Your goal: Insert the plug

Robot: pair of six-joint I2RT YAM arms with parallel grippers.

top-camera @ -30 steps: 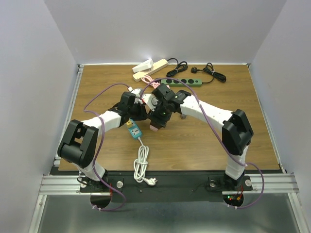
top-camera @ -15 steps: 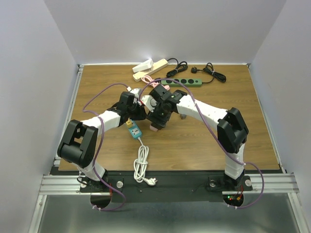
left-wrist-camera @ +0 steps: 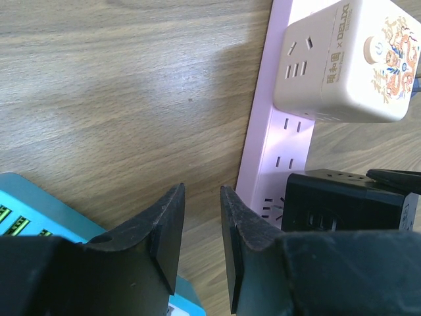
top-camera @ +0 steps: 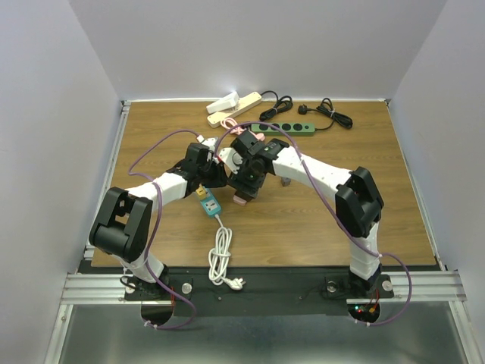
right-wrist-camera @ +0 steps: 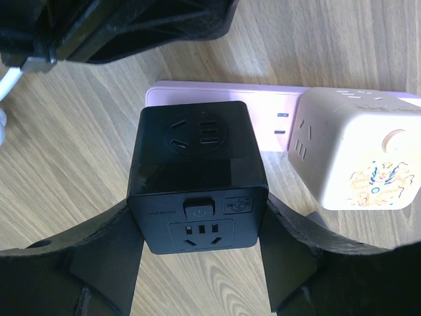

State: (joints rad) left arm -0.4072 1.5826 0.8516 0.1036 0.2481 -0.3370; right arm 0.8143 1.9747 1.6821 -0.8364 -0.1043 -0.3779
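A black cube plug [right-wrist-camera: 197, 178] sits between the pads of my right gripper [right-wrist-camera: 197, 227], which is shut on it. The cube stands over the near end of a pink power strip [right-wrist-camera: 279, 108]. A cream cube adapter [right-wrist-camera: 355, 148] sits on the same strip beside it. In the top view my right gripper [top-camera: 246, 184] covers the cube. My left gripper [left-wrist-camera: 202, 197] is open by a narrow gap with bare wood between its fingers. It sits right beside the pink strip's edge [left-wrist-camera: 279, 141], next to the black cube [left-wrist-camera: 342, 201].
A teal power strip [top-camera: 207, 202] with a coiled white cable [top-camera: 220, 258] lies just in front of the left gripper [top-camera: 220, 176]. At the back are two cream strips [top-camera: 233, 106], a green strip [top-camera: 288, 128] and black cables [top-camera: 333, 115].
My right arm's elbow has swung a little to the left and the gripper with the black cube has shifted slightly. The left arm has stayed put.
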